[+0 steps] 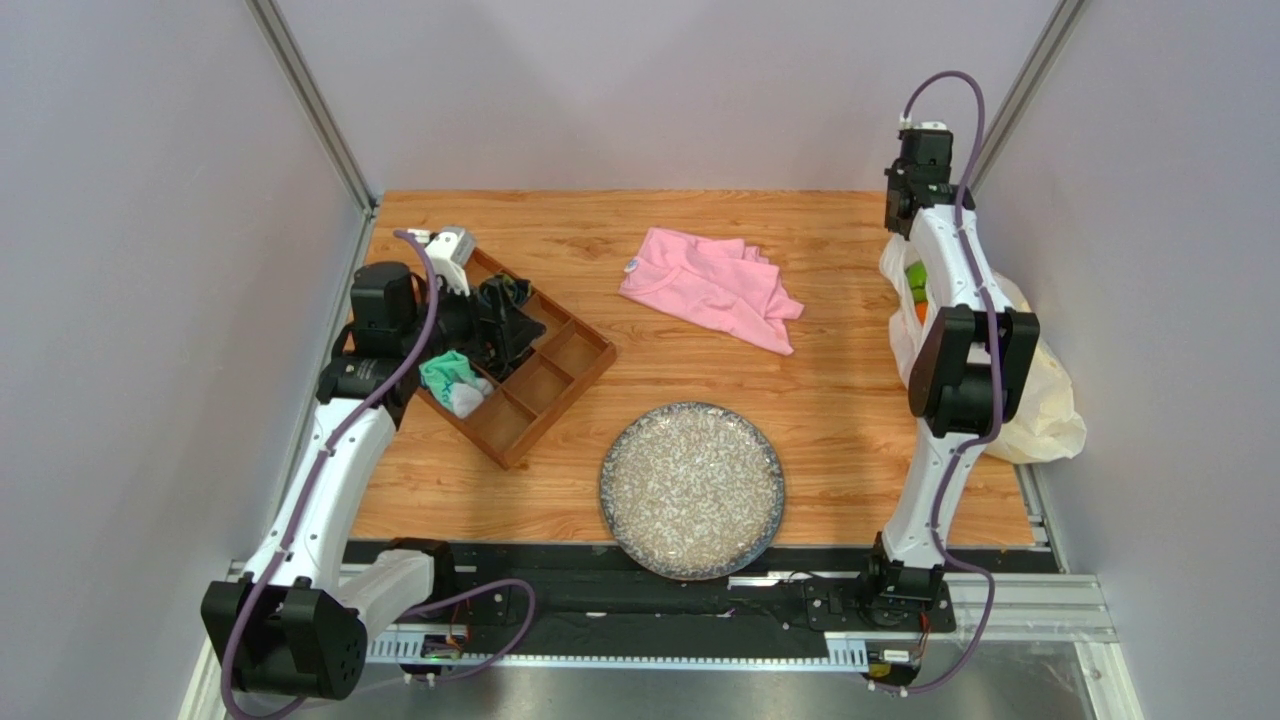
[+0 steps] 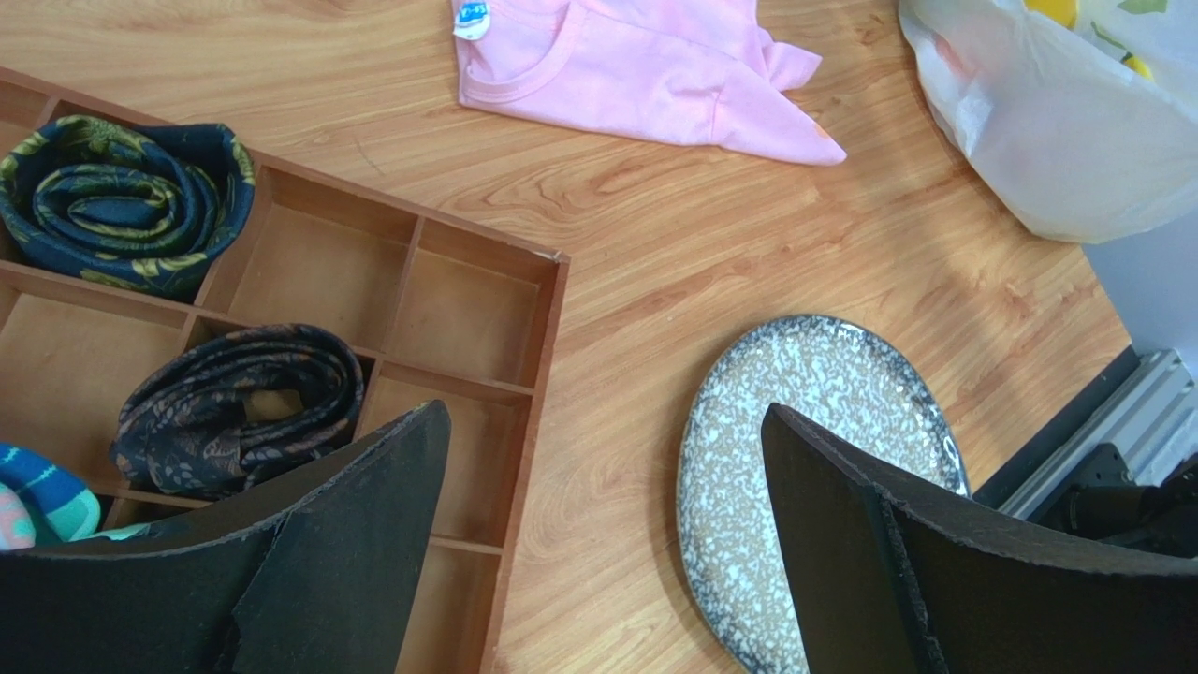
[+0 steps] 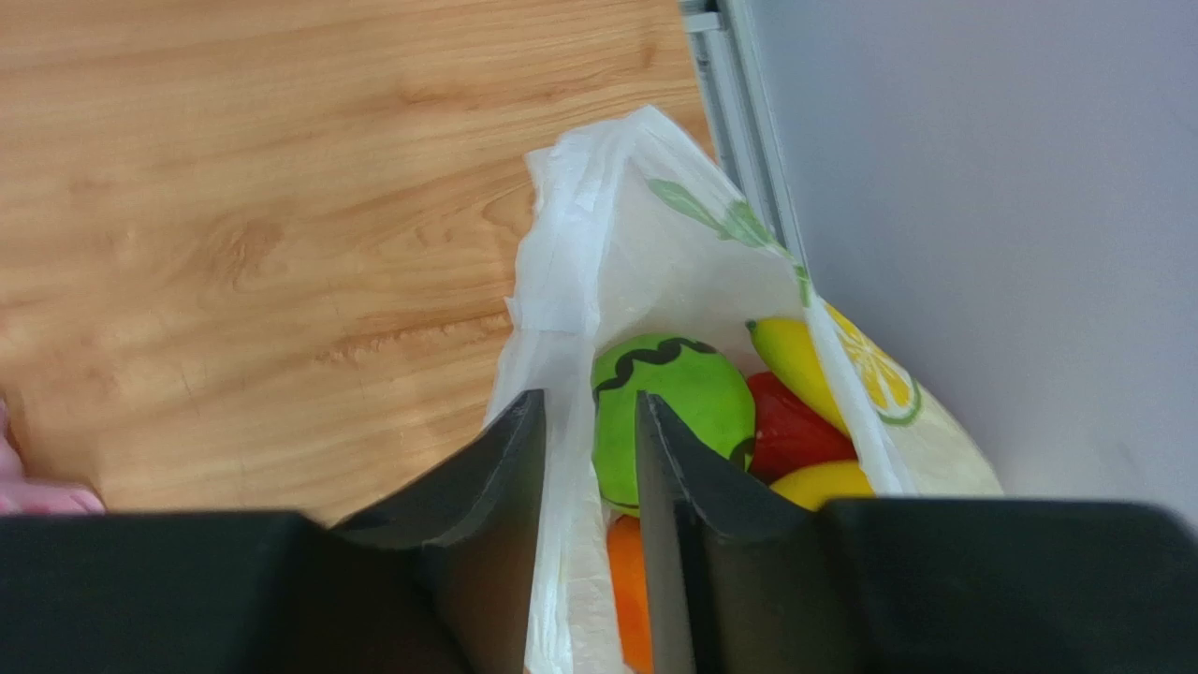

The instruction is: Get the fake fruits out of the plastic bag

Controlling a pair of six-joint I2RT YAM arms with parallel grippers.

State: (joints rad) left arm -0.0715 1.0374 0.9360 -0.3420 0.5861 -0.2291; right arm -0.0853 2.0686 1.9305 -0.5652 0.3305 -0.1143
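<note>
Right pincer (image 3: 591, 421) is held at the mouth of the plastic bag (image 3: 563, 239). Its fingers are drawn to a narrow gap, and a strip of rim film runs through that gap. Whether the film is truly clamped cannot be told. Left pincer (image 2: 602, 409) is spread wide with nothing held, and is hung over the wooden tray (image 1: 564, 375), left of the speckled plate (image 1: 691, 488).

- Plate: noted nearest the arm bases, nothing on it.
- Bag: found right of the plate and a little beyond it, well apart from it, slumped at the right edge of the worktop (image 1: 842, 405).
- Bag axis: judged to run near to far, with the full belly nearer and the mouth at the far end, where the right pincer is.
- Fake fruits (image 3: 781, 435): all seen inside the bag, none out by the plate.
- Green round fruit (image 3: 668, 400): lies just past the right pincer's fingertips, with only the rim film between.
- Orange piece (image 3: 626, 590): sits lower, beside one finger.
- Yellow banana (image 3: 788, 365): lies deeper in, behind the green fruit.
- Arm choice: the right arm is judged far the nearer, since the pink cloth lies between the left pincer and the bag.
- Next move: the green fruit is judged first in reach once the film is cleared.
- Pink cloth (image 1: 714, 285): recorded farthest, beyond the plate.
</note>
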